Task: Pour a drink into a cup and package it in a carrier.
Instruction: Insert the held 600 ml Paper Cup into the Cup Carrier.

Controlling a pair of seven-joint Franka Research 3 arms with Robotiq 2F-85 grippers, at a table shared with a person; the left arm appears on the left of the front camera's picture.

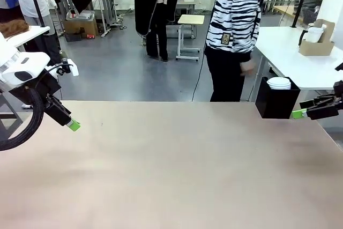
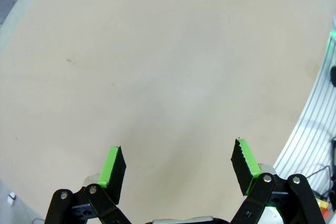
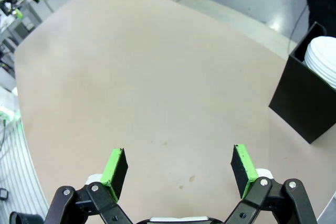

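Observation:
My left gripper [image 1: 73,125] hangs open over the table's left edge; in the left wrist view its gripper [image 2: 178,163] has nothing between the green pads, only bare tabletop below. At the far right my right gripper [image 1: 299,113] is open too, just beside the black box; its own view shows the gripper [image 3: 178,166] with an empty gap. On a white side table behind, a brown cardboard carrier [image 1: 316,45] with an upright handle tab holds something white; I cannot tell whether it is a cup. The drink is out of view.
A black box [image 1: 276,103] of white lids [image 1: 278,83] stands at the table's far right corner, also the black box [image 3: 304,103] in the right wrist view. A person in a striped top [image 1: 236,9] stands at the far side. The beige table [image 1: 171,164] stretches between the arms.

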